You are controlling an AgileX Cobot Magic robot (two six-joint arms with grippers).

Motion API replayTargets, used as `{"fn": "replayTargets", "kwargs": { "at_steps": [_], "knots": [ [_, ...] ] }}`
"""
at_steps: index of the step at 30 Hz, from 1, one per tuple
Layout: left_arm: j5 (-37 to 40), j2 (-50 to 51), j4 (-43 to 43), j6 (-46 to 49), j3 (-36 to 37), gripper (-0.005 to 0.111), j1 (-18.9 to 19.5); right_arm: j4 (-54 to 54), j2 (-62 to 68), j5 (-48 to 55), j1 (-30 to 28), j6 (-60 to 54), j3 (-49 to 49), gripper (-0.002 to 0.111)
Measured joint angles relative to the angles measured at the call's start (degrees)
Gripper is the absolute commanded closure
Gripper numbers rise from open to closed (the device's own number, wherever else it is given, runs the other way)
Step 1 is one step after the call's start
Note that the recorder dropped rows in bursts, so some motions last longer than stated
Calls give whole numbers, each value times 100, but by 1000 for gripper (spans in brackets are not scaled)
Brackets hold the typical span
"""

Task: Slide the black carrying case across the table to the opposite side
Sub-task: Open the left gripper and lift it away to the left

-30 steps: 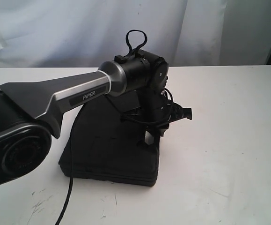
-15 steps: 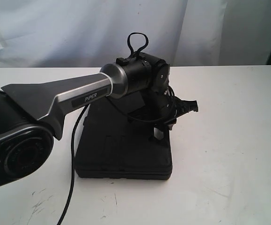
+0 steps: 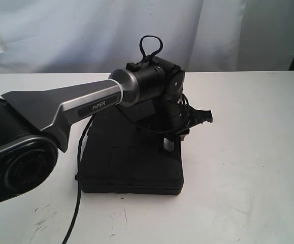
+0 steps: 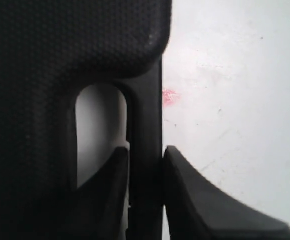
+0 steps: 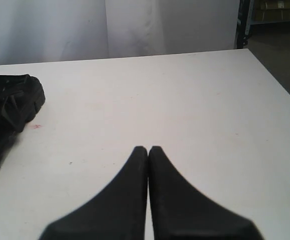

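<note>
Case, shifted slightly toward the right edge of the table since a second ago, is pinched at its handle bar by the left gripper, lying left of middle, the right gripper closed on nothing; most travel is judged outstanding.

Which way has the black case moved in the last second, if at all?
Yes. The case slid rightward in the exterior view, away from the scuff marks on the table.
</note>
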Motion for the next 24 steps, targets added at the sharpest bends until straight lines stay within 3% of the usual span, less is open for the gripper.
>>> {"fn": "replayTargets", "kwargs": {
  "at_steps": [4,12,14,15,16,17,18,24],
  "knots": [
    [-14,-42,34,60,-18,46,0,0,0,0,0,0,0,108],
    [-32,-375,84,192,-18,45,0,0,0,0,0,0,0,108],
    [17,-572,180,203,-18,52,0,0,0,0,0,0,0,108],
    [48,-626,259,214,-18,67,0,0,0,0,0,0,0,108],
    [160,-776,398,274,-18,75,0,0,0,0,0,0,0,108],
    [199,-815,440,355,-18,96,0,0,0,0,0,0,0,108],
    [344,-938,513,538,-18,106,0,0,0,0,0,0,0,108],
    [1130,-1056,1120,1104,-33,107,45,0,0,0,0,0,0,108]
  ]
}}
